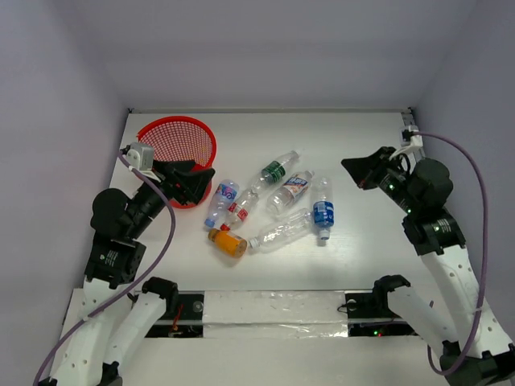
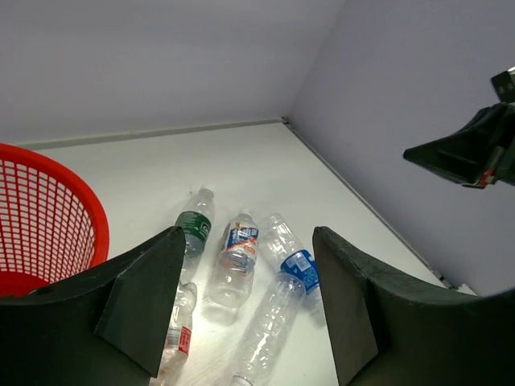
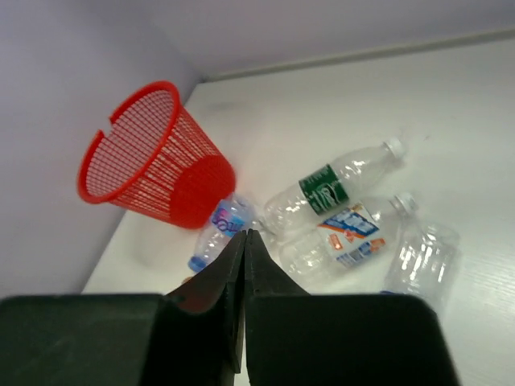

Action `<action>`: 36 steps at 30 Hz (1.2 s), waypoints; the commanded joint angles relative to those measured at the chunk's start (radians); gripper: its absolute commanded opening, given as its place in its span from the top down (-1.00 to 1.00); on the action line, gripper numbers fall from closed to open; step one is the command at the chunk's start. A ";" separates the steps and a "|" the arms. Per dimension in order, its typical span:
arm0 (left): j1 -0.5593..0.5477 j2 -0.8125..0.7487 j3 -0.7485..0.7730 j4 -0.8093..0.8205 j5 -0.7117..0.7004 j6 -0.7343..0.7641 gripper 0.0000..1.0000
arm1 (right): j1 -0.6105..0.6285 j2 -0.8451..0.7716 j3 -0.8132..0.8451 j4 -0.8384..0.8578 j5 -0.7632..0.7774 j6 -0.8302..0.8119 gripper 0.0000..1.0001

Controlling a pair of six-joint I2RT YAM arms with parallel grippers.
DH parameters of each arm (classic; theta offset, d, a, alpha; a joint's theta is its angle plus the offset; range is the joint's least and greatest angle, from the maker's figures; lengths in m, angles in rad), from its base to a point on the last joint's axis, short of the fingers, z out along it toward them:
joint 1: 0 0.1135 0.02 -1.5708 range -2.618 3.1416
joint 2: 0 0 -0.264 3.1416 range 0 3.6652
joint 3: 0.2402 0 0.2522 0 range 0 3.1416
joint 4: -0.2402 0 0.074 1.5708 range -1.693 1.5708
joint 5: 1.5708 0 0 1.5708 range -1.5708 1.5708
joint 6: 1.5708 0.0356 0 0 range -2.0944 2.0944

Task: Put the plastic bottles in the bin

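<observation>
Daylight shows between the jaws of your left gripper: they stand well apart and hold nothing. It hangs just beside the near right wall of the bin, and you cannot tell whether it brushes the mesh. Your right gripper has its jaws pressed together on nothing, and it sits over the right side of the table, apart from the plastic bottles. You have one bin, upright, near the table's far left corner. You have seven bottles, all lying on their sides around the middle of the table, outside the bin: six clear and one orange. The pink-and-blue-labelled bottle lies nearest the bin, with the red-and-white-labelled bottle right against it. The green-labelled bottle lies farthest back. Beside it is one with a blue-and-orange label, and the blue-labelled bottle lies farthest right. The unlabelled bottle and the orange bottle lie closest to the near edge.
</observation>
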 commanded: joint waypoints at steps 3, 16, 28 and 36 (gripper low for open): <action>-0.002 -0.013 -0.015 0.074 0.088 -0.012 -0.14 | 0.015 0.044 -0.110 0.040 0.044 -0.011 1.00; -0.002 -0.004 -0.078 0.078 0.095 -0.009 1.00 | 0.015 0.258 -0.204 0.034 0.259 -0.042 -0.99; -0.020 -0.054 -0.181 0.064 0.090 0.026 0.97 | 0.015 0.556 -0.124 0.059 0.195 -0.094 -0.99; -0.029 -0.048 -0.221 0.076 0.075 0.049 0.85 | 0.015 0.730 -0.049 0.059 0.167 -0.111 -0.93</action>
